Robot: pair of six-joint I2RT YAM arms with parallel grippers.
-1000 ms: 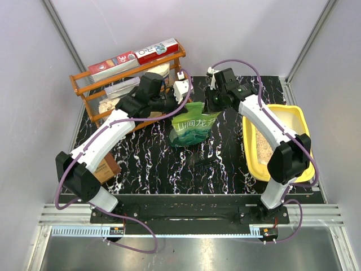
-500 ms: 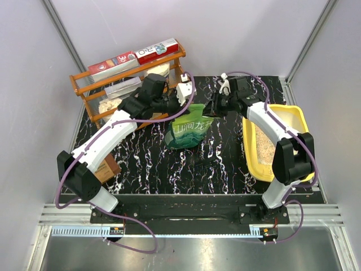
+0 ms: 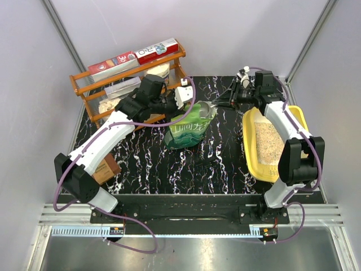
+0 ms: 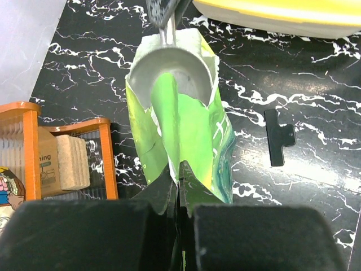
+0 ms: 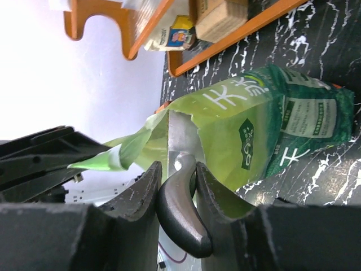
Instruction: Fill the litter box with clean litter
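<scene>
Far left, back of table [image 3: 146,152]: orange rack [image 3: 113,96], boxes [image 3: 158,51] lying along its top.
Left gripper [image 4: 179,192]: jaws pressed right together, pinching the top edge of the pouch [image 3: 189,130] and holding it up.
Pouch: green, mid-table, just in front of the rack, its torn mouth gaping open.
Clip [image 4: 279,137]: black, lying flat on the marbled top near the pouch, not touching it.
Scoop [image 4: 169,62]: grey, bowl poked into the pouch mouth, handle running off to the right.
Right gripper [image 5: 177,175]: partly closed, both fingers clamped on the scoop handle.
Litter box [image 3: 248,147]: yellow, at the table's right edge, well apart from the pouch.
Litter [image 3: 269,144]: tan granules spread over the floor of the box.
</scene>
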